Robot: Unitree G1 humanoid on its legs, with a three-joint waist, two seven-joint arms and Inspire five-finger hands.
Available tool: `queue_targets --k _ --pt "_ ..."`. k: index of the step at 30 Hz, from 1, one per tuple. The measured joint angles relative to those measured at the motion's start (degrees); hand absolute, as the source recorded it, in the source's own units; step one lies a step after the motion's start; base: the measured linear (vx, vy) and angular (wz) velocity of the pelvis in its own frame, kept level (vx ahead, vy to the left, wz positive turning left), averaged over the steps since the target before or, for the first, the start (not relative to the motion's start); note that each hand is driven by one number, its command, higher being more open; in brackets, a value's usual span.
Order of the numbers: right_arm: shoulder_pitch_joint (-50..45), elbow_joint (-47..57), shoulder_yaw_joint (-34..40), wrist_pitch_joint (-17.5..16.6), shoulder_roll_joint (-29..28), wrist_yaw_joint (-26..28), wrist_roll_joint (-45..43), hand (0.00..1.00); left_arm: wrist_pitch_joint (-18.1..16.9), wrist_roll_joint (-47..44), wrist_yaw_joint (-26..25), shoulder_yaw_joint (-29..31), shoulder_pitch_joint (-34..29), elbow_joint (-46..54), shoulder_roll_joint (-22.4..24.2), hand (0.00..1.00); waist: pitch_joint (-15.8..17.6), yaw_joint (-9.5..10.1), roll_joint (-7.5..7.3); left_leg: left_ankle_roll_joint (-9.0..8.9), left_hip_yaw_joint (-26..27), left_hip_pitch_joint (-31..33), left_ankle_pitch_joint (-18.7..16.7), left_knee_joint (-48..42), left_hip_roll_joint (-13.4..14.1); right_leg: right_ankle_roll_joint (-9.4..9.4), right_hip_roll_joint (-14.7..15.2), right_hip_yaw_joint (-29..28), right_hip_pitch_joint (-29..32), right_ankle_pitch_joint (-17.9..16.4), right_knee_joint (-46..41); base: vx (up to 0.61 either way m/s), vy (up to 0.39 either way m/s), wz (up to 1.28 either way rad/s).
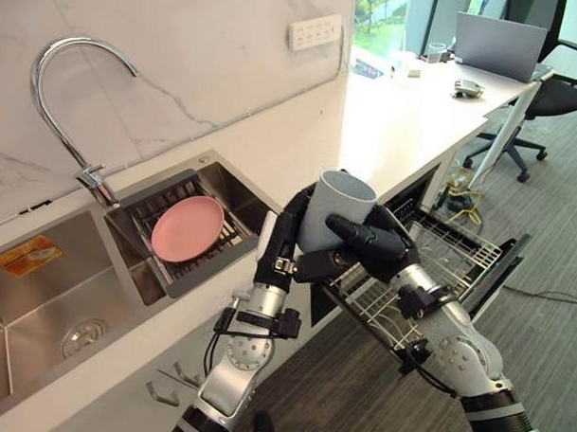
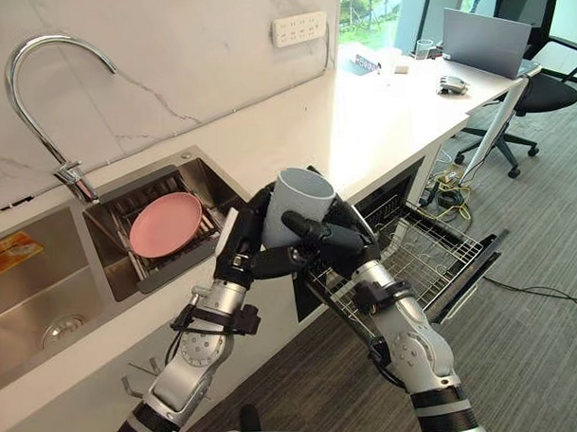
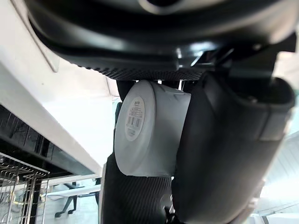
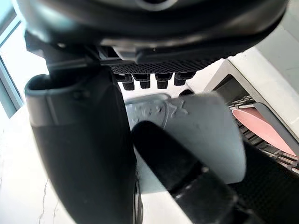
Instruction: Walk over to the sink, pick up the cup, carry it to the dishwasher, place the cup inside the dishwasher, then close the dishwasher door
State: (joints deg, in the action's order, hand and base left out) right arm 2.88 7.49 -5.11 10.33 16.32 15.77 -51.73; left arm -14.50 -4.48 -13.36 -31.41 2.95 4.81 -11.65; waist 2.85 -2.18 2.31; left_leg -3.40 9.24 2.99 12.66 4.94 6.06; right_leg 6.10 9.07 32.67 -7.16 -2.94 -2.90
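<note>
Clasping the grey cylindrical cup (image 1: pixel 334 210) from both sides, the left hand (image 1: pixel 282 237) curls its fingers round the wall at the cup's 9 o'clock. The right hand (image 1: pixel 373 243) wraps it from 4 o'clock, with its thumb laid across the front. The cup is upright with its mouth up, off every surface, just past the front edge of the white stone counter (image 1: pixel 380 118). In the left wrist view its flat base (image 3: pixel 135 123) is bare between the fingers.

At the cup's 4 to 5 o'clock the wire dishwasher rack (image 1: pixel 451 253) stands pulled out over the lowered dark door (image 1: pixel 490 283), and its wires leave open room from above. Grey carpet floor (image 1: pixel 559 358) lies free beyond the door at 4 o'clock. The counter edge runs close behind the cup from 8 to 1 o'clock.

At 9 o'clock, well apart, a round pink plate (image 1: pixel 187 227) lies in a steel drainer basket (image 1: pixel 234 239) set in the steel sink (image 1: pixel 45 310). A curved chrome tap (image 1: pixel 61 91) rises at 10 o'clock. A white socket strip (image 1: pixel 315 31) is on the marble wall at 12 o'clock. A grey laptop (image 1: pixel 500 43) and a black office chair (image 1: pixel 550 98) are far off at 1 to 2 o'clock.
</note>
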Motion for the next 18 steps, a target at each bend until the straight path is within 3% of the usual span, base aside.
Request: queue_targets --k 11,12,18 --pt "1.36 -1.31 -0.35 3.21 3.47 1.41 0.06 1.0 1.01 0.02 0.02 -0.46 0.0 -0.41 -1.41 0.0 -0.21 0.0 -0.82 0.02 0.06 0.01 0.05 0.0 0.0 -0.02 -0.08 -0.17 -0.03 0.31 0.35 0.0 0.0 0.0" --pt "1.54 -1.66 -0.5 3.33 3.63 1.52 0.06 0.0 1.0 0.02 0.02 -0.46 0.0 -0.54 -1.59 0.0 -0.21 0.01 -0.82 0.02 0.06 0.01 0.06 0.0 0.0 -0.01 -0.09 -0.19 -0.03 0.36 0.38 0.0 0.0 0.0" --pt "1.63 -2.23 -1.22 3.43 4.28 0.91 0.19 0.0 0.99 0.05 -0.33 -0.42 -0.01 -0.64 -3.05 0.0 -0.18 0.06 -0.88 0.02 0.15 0.01 0.06 0.0 -0.02 -0.04 -0.18 -0.3 -0.15 0.72 0.89 0.0 0.0 0.0"
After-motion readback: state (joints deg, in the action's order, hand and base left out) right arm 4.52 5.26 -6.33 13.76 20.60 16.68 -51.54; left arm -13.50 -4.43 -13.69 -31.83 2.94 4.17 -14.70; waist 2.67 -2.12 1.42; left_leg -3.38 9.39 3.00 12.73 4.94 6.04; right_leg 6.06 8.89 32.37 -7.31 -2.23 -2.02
